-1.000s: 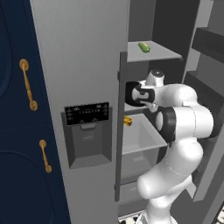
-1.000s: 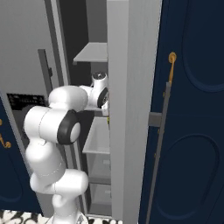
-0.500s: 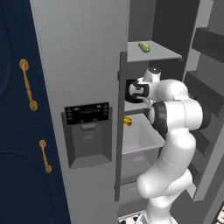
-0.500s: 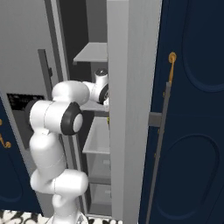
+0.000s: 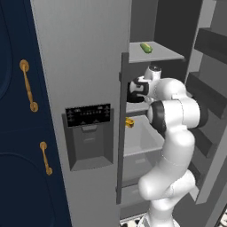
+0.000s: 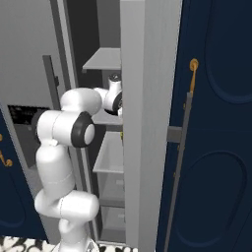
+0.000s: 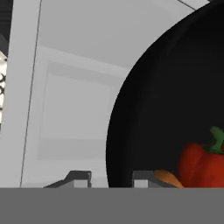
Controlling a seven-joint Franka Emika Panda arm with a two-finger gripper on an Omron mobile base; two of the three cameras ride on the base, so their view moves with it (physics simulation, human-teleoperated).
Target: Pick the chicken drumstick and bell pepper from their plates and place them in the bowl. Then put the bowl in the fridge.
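1. Since a second ago the elbow has folded up and in, so the arm stands straighter and the hand has pushed a little deeper into the open fridge (image 5: 88, 66).
2. Both foods are already loaded: the bell pepper (image 7: 204, 159) and a sliver of the chicken drumstick (image 7: 168, 178) sit inside the bowl (image 7: 166, 109) in the hand view.
3. The gripper (image 7: 107, 178) has its jaws open around the bowl's rim, one fingertip either side of the wall.
4. From the left base view, the bowl (image 5: 135, 91) is at the middle shelf (image 5: 133, 107), by the door edge.
5. What's left, I'd say: back out. Whether the bowl's touching the shelf yet, can't tell.
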